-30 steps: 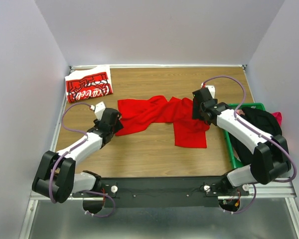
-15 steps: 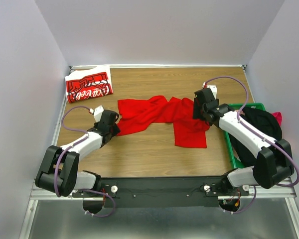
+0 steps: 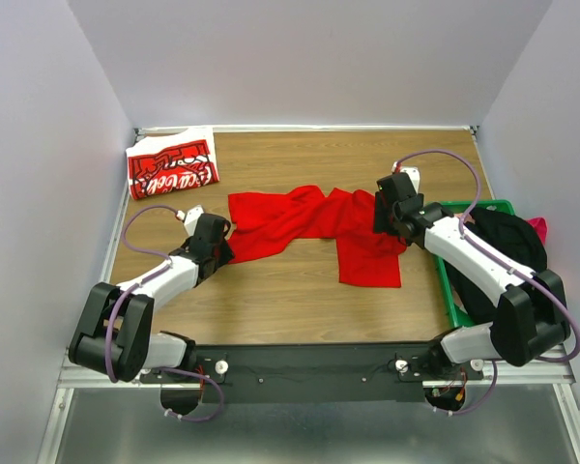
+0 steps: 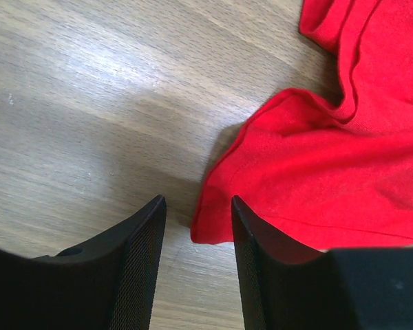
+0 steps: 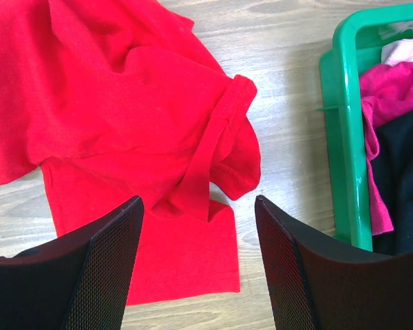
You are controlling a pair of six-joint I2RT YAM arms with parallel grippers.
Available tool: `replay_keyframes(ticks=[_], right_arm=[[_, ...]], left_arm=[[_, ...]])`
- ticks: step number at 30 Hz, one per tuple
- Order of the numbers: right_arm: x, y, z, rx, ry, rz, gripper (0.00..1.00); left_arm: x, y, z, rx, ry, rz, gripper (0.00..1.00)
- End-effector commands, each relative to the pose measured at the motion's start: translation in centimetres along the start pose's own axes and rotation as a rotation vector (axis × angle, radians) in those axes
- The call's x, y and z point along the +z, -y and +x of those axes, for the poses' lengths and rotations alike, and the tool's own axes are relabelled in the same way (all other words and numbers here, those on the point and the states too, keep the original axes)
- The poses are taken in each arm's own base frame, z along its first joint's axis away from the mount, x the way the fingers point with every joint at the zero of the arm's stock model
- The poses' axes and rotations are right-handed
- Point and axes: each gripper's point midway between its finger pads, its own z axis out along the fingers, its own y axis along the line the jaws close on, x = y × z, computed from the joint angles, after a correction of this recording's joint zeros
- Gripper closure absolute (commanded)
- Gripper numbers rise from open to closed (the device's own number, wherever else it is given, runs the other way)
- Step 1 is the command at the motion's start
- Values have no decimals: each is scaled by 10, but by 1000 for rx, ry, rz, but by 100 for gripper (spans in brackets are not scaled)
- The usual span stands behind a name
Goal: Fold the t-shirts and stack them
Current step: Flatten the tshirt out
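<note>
Left gripper (image 4: 196, 206) has narrowed, jaws still apart astride the left corner of the plain red t-shirt (image 3: 309, 217) crumpled mid-table; right gripper (image 5: 198, 203) gapes wide over its sleeve, so a grasp looks imminent.

Matt cloth t-shirt (image 4: 330, 172), wood-grain table (image 4: 89, 103)

Bare table (image 3: 290, 300) lies open on the near side of the red shirt (image 3: 309, 217). A green crate (image 3: 452, 295) blocks the right edge.
</note>
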Motion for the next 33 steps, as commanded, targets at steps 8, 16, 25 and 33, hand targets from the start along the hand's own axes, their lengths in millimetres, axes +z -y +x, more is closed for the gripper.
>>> replay_keyframes(ticks=[8, 16, 25, 33], right_arm=[[-2, 2, 3, 16, 12, -2, 27], [-4, 3, 3, 18, 16, -4, 27], [-3, -11, 11, -9, -26, -84, 27], [-3, -18, 48, 31, -126, -141, 28]], left_arm=[[2, 7, 21, 41, -76, 37, 58], [2, 12, 35, 63, -130, 76, 100], [-17, 60, -60, 171, 54, 125, 100], [-48, 112, -113, 339, 43, 335, 100]])
